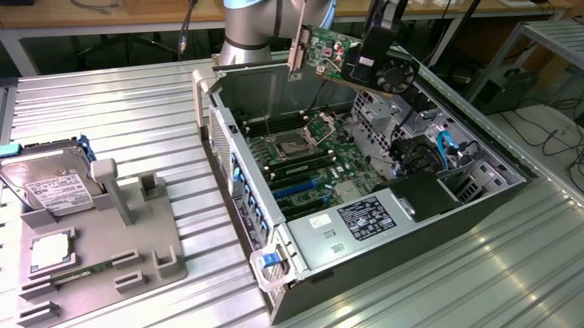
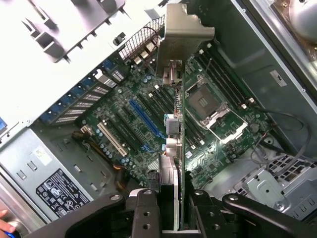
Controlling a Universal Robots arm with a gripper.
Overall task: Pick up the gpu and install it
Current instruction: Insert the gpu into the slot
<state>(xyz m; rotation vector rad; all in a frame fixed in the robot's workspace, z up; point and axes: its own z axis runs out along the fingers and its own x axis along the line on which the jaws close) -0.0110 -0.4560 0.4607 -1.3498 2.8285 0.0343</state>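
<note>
The gpu (image 1: 333, 58), a green card with a silver bracket (image 1: 297, 49) and a black fan (image 1: 397, 74), hangs in the air over the far end of the open computer case (image 1: 511, 184). My gripper (image 1: 370, 60) comes down from above and is shut on the card's upper edge. In the wrist view the gpu (image 2: 181, 124) is edge-on, bracket (image 2: 184, 34) farthest from the camera, with the gripper (image 2: 172, 213) clamped on either side of it. Well below it lies the motherboard (image 2: 143, 99) with its blue slot (image 2: 146, 119) and white slot (image 2: 111, 139).
The case lies on its side on a ribbed metal table (image 1: 109, 116). Inside are the CPU socket (image 1: 297, 143), a power supply (image 1: 365, 219) and blue cables (image 1: 447, 147). A grey fixture (image 1: 137, 232) at the exterior view's left holds a hard drive (image 1: 50, 181), a CPU (image 1: 50, 249) and a memory stick (image 1: 82, 273).
</note>
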